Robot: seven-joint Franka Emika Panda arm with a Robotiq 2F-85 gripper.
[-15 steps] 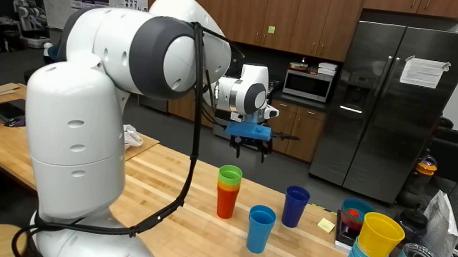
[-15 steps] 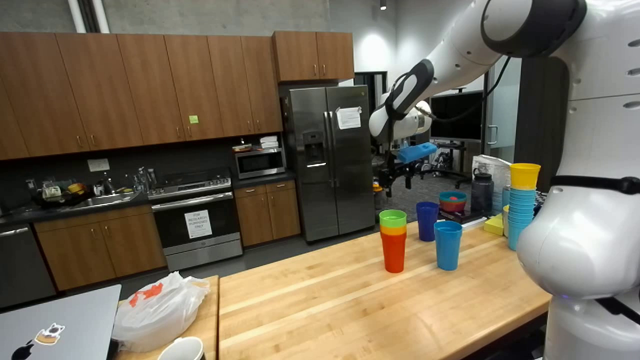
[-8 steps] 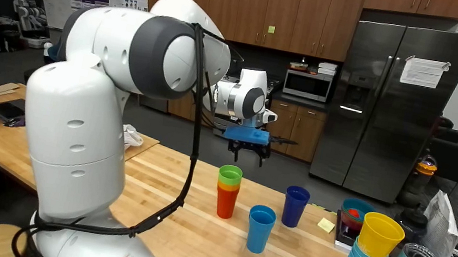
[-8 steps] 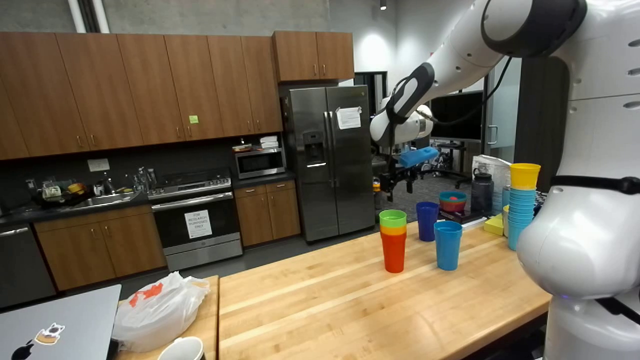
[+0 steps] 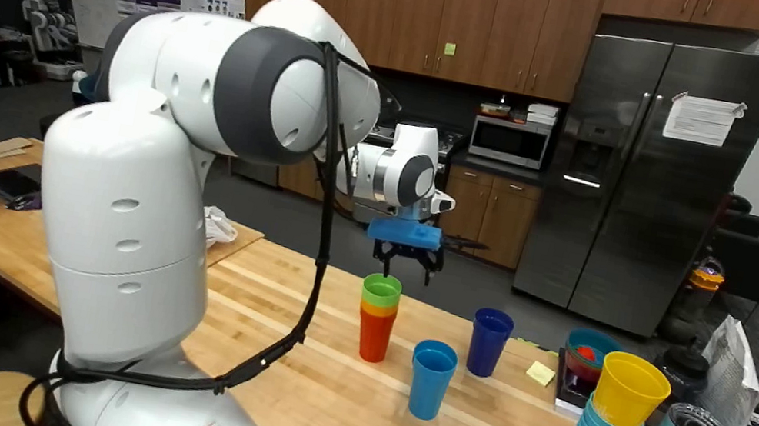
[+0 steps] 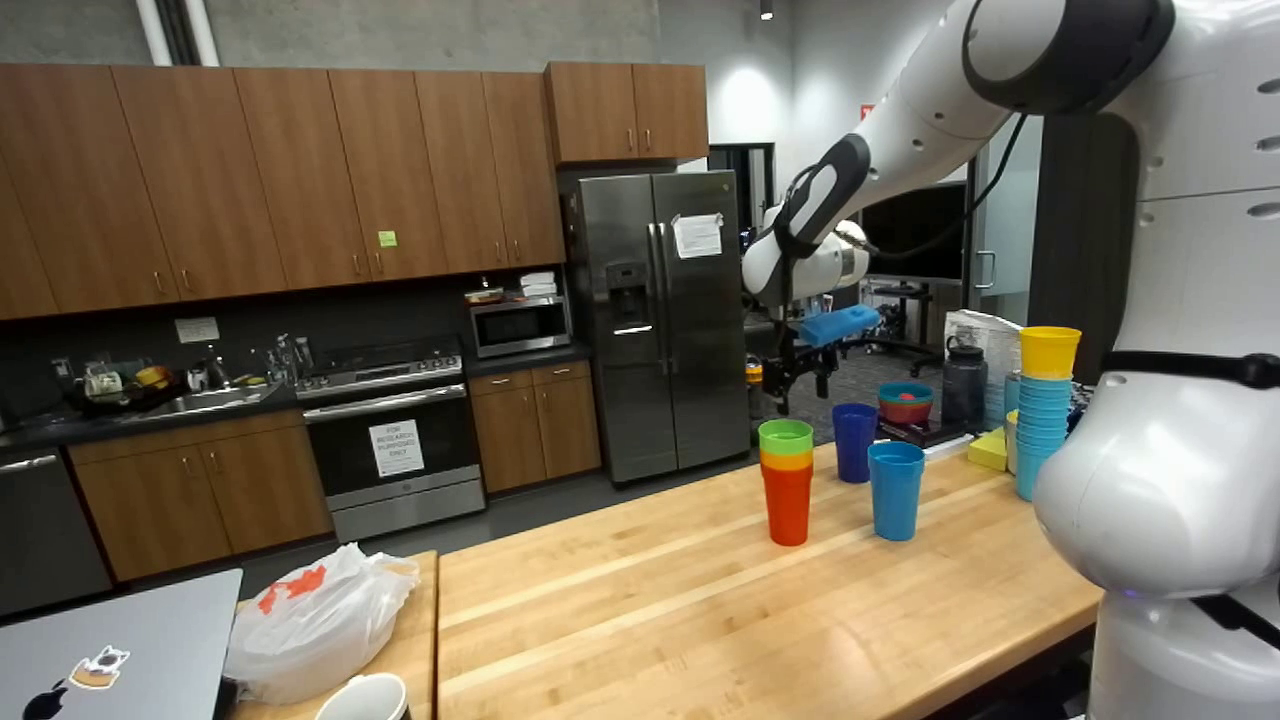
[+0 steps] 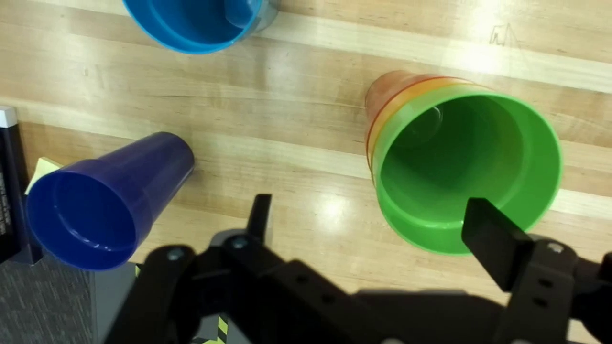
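Gripper (image 5: 406, 274) hangs above the surface (image 5: 317, 389), over toward its kitchen-side edge, and you've got the fingers (image 7: 495, 243) spread wide. Closest thing to you: cup stack (image 5: 376, 326), upright, green cup (image 7: 471, 167) on top, orange-yellow and red below. It stands lower than your fingertips, just under the gripper in both exterior views, nearer the surface's kitchen-side edge than the edge by the arm base (image 5: 156, 416). Wrist view: you're off-centre on it, one finger cuts across the green rim while the other shows over the surface beside the cup stack, so the mouth lies toward one side of your gap. Can't tell how much space you have between fingertip and rim. Dark blue cup (image 5: 486, 345) stands upright off past your other finger, close to that same kitchen-side edge, sticky note (image 5: 540, 373) near it. Light blue cup (image 5: 430, 382) stands further in from that edge, between cup stack and dark blue cup along the surface's length. Tall light blue stack (image 6: 1040, 430), yellow cup (image 6: 1050, 352) on top, sits well apart toward one end of the surface; plastic bag (image 6: 320, 625) lies past the opposite end
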